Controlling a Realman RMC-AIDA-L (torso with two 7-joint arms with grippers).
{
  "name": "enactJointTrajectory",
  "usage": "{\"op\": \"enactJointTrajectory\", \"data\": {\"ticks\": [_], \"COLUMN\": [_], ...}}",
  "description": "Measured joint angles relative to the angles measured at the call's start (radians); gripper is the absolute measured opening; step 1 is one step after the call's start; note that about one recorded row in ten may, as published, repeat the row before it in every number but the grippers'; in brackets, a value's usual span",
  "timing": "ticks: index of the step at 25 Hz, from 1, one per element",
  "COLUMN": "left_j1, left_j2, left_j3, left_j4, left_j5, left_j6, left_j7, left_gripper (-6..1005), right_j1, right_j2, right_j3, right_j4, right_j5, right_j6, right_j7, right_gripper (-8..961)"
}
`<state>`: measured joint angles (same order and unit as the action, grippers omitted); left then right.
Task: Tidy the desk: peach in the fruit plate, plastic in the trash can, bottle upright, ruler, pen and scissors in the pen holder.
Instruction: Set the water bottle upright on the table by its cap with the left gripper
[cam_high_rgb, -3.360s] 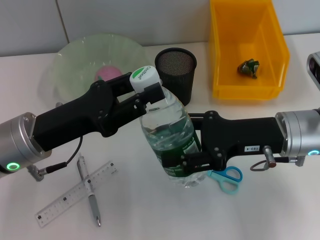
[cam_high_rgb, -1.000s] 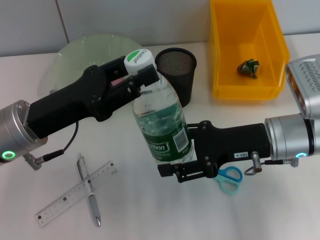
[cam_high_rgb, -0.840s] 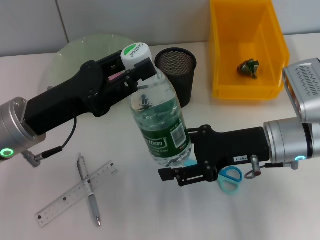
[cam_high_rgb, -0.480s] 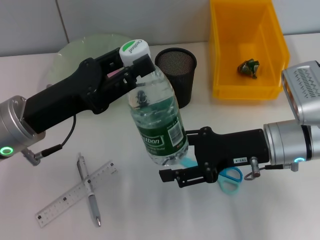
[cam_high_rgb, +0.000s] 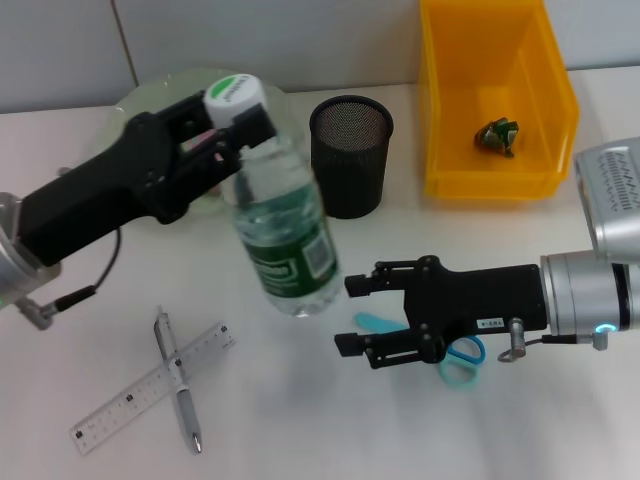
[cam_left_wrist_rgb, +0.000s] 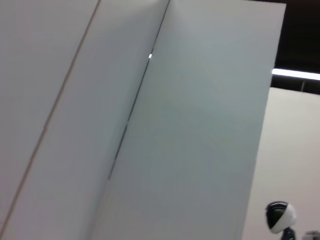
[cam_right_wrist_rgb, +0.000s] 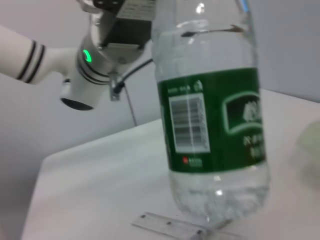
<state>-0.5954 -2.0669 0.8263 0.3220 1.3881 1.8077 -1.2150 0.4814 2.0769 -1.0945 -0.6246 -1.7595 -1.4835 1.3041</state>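
The left hand (cam_high_rgb: 243, 125) grips the bottle (cam_high_rgb: 283, 243) at its neck, just under the white cap (cam_high_rgb: 236, 93), left of centre in the head view. The bottle hangs upright but slightly tilted, its base well clear of the worktop (cam_high_rgb: 300, 420). The right wrist view shows the bottle (cam_right_wrist_rgb: 212, 115) close up, with its green label and clear base.

The right hand (cam_high_rgb: 352, 315) reaches in from the right of the frame with its fingers spread open, holding nothing, just beside the bottle's base and apart from it. Under this hand lie the blue scissors (cam_high_rgb: 455, 352).

The black mesh pen holder (cam_high_rgb: 351, 155) stands at upper centre, just right of the bottle's shoulder. The green fruit plate (cam_high_rgb: 140, 100) sits at upper left, mostly hidden behind the left arm. In the yellow bin (cam_high_rgb: 495, 95) at upper right lies a crumpled scrap of plastic (cam_high_rgb: 498, 135). At lower left the pen (cam_high_rgb: 178, 380) lies crossed over the clear ruler (cam_high_rgb: 150, 400).
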Motion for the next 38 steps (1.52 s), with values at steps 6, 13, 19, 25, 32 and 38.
{"op": "enactJointTrajectory", "data": {"ticks": [6,13,19,25,32,38], "left_j1": [0.062,0.104,0.119,0.121,0.131,0.132], "left_j2": [0.002,0.002,-0.003,-0.003,-0.004,-0.005], "left_j3": [-0.003,-0.052,-0.083,-0.093,-0.093,-0.093], "left_j4": [0.058,0.056,0.031,-0.001,-0.037,-0.049], "left_j5": [0.0,0.0,0.0,-0.015,-0.05,-0.058], "left_j6": [-0.052,-0.124,-0.184,-0.235,-0.279,-0.311], "left_j7": [0.033,0.127,0.21,0.28,0.344,0.375], "left_gripper": [467,470,473,476,479,481], "right_j1": [-0.021,-0.032,-0.04,-0.063,-0.092,-0.093], "right_j2": [0.0,0.001,0.004,0.008,0.009,0.009], "right_j3": [0.014,0.016,0.016,0.016,0.016,0.016], "right_j4": [0.001,0.002,0.002,0.003,0.044,0.115], "right_j5": [0.018,0.019,0.022,0.059,0.129,0.205], "right_j6": [0.023,0.03,0.03,0.03,0.049,0.054], "right_j7": [-0.034,-0.069,-0.09,-0.145,-0.262,-0.381], "right_gripper": [763,764,765,764,764,763]}}
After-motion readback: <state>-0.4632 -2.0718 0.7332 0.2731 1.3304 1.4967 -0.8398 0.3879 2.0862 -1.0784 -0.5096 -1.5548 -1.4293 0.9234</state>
